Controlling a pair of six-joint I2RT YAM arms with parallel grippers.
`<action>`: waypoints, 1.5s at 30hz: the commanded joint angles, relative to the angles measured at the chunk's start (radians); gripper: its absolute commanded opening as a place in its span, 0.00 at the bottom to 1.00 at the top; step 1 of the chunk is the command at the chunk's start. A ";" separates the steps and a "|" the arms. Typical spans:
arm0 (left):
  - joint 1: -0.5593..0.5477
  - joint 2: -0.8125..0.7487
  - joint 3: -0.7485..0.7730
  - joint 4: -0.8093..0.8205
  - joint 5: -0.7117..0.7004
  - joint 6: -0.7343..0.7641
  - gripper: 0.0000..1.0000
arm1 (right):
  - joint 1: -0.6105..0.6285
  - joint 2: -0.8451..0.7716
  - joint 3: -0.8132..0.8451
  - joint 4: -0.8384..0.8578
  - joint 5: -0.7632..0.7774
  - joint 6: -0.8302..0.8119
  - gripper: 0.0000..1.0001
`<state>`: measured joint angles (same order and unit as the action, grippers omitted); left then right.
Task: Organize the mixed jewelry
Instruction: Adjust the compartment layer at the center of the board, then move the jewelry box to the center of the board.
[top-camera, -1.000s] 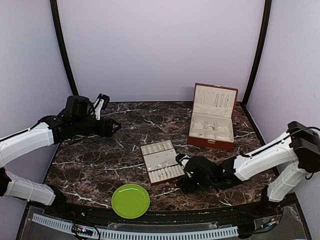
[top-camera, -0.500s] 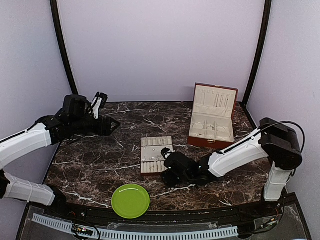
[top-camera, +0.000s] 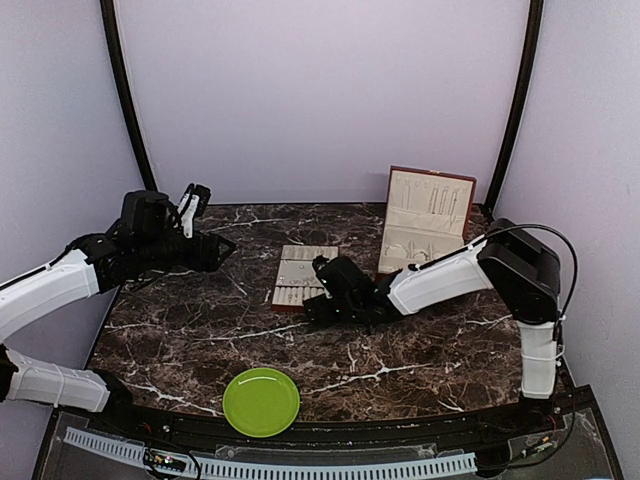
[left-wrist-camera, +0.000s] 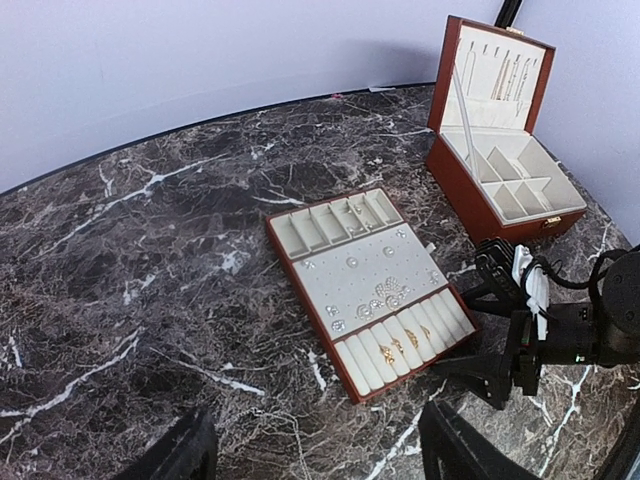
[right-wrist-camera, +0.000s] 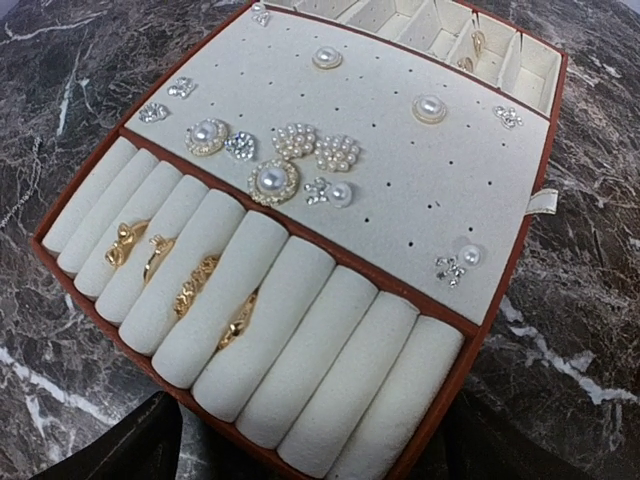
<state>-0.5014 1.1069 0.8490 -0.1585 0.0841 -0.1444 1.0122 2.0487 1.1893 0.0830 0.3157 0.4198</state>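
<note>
- The right gripper sat low at the near right corner of the cream-lined tray. Its fingers were spread, one on each side of that corner, and gripped nothing.
- The mixed jewelry lay in that tray. Pearl and crystal studs were scattered on the pinhole pad, gold rings were tucked between the left-hand ring rolls, and a few bits sat in the far compartments.
- The step in hand looked like positioning the tray rather than sorting, since no piece was being held.
- The next move probably called for either a firm pinch on the thin tray rim or a very fine pick of one stud. The clustered studs touched each other, so a neighbour could easily be nudged.
- The left gripper hung above the left side of the table, its fingers wide apart and holding nothing.
- An open jewelry box stood just behind the right arm, and a green plate lay near the front edge.
- The table was dark marble with white veins, and the walls were pale lilac with black corner poles.
</note>
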 joint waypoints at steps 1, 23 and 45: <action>0.001 -0.022 -0.015 0.013 -0.059 0.033 0.72 | 0.003 -0.063 0.065 -0.061 -0.079 -0.052 0.97; 0.001 0.008 -0.023 0.052 -0.113 0.057 0.72 | -0.206 -0.638 -0.110 -0.547 0.029 0.172 0.99; 0.001 0.025 -0.011 0.036 -0.203 0.106 0.72 | -0.837 -0.672 -0.243 -0.610 -0.252 -0.025 0.74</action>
<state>-0.5014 1.1458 0.8276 -0.1287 -0.0990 -0.0551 0.2085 1.3518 0.9668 -0.5579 0.1413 0.4446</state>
